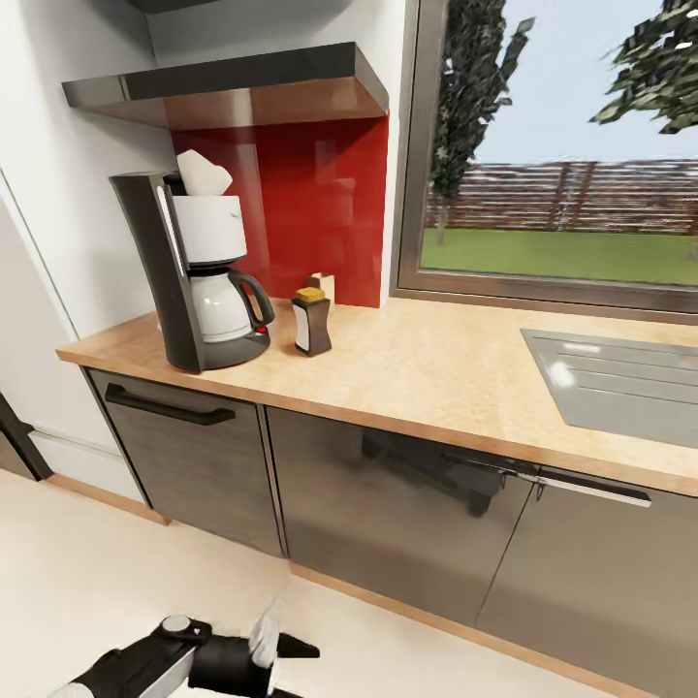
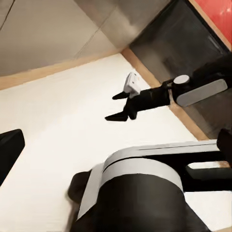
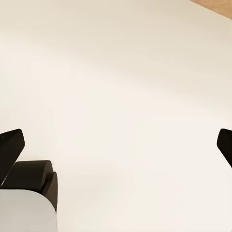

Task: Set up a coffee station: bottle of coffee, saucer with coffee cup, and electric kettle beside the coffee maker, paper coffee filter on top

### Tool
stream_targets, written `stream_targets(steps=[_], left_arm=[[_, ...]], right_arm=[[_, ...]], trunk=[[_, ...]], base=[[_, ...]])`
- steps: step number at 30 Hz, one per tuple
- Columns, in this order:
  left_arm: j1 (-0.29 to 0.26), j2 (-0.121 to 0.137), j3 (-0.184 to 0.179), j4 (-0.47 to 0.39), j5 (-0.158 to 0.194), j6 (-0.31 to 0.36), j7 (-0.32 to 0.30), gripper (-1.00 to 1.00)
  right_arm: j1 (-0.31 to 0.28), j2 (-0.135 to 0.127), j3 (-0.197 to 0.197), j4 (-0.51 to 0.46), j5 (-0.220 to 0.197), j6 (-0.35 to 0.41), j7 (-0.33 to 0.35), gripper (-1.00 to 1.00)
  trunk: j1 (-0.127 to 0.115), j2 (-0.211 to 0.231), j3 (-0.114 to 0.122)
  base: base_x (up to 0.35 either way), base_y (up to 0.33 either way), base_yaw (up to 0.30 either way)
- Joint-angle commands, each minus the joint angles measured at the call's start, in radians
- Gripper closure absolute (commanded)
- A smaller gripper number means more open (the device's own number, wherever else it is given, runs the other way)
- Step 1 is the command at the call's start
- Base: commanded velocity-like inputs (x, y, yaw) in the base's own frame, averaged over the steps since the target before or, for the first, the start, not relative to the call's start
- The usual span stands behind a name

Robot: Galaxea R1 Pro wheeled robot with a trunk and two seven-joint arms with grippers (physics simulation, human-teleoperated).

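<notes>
Left gripper first: its two black fingertips sit wide apart at the edges of its own camera, with nothing between them. Right gripper, same story, fingers spread wide over bare cream floor and nothing in its grasp. From the left wrist camera that right gripper hangs low over the floor, prongs parted. There's a small white piece beside its fingers, and I can't tell what it is.

Up on the long light wood-coloured kitchen countertop stands the tall black drip coffee maker, near the left end, glass carafe in place. A pale folded paper coffee filter sits on top of it. Just beside it, on the window side, stands the small dark bottle of coffee with its yellow-gold cap, upright. The thin glossy black kitchen shelf hangs above them on the wall. A grey sink is set in well along the counter, under the window.
</notes>
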Motion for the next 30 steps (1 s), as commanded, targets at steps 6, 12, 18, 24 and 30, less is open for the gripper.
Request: stream_targets(steps=[6, 12, 18, 24, 30], left_arm=[[0.057, -0.037, 0.153, 0.429, 0.011, -0.142, -0.003, -1.0], [0.128, -0.082, 0.338, 0.532, 0.011, -0.171, 0.081, -1.0], [0.149, -0.092, 0.393, 0.546, 0.011, -0.173, 0.256, -1.0], [0.152, -0.095, 0.437, 0.547, 0.011, -0.171, 0.283, -1.0], [0.153, -0.095, 0.444, 0.548, 0.011, -0.17, 0.286, -1.0]], right_arm=[[-0.001, 0.0, 0.006, -0.003, -0.009, -0.002, 0.002, -1.0], [-0.001, -0.006, 0.002, 0.001, -0.011, -0.002, 0.002, -1.0], [0.0, -0.01, 0.003, 0.018, -0.01, -0.003, 0.0, -1.0], [0.0, -0.009, 0.006, 0.027, -0.01, -0.003, 0.001, -1.0], [0.0, -0.009, 0.005, 0.028, -0.01, -0.003, 0.002, -1.0]], trunk=[[0.0, 0.0, -0.001], [0.0, 0.0, -0.001], [0.0, 0.0, -0.001], [0.0, 0.0, -0.001], [0.0, 0.0, -0.001]], base=[[0.0, 0.0, 0.0], [0.0, 0.0, 0.0], [0.0, 0.0, 0.0], [0.0, 0.0, 0.0], [0.0, 0.0, 0.0]])
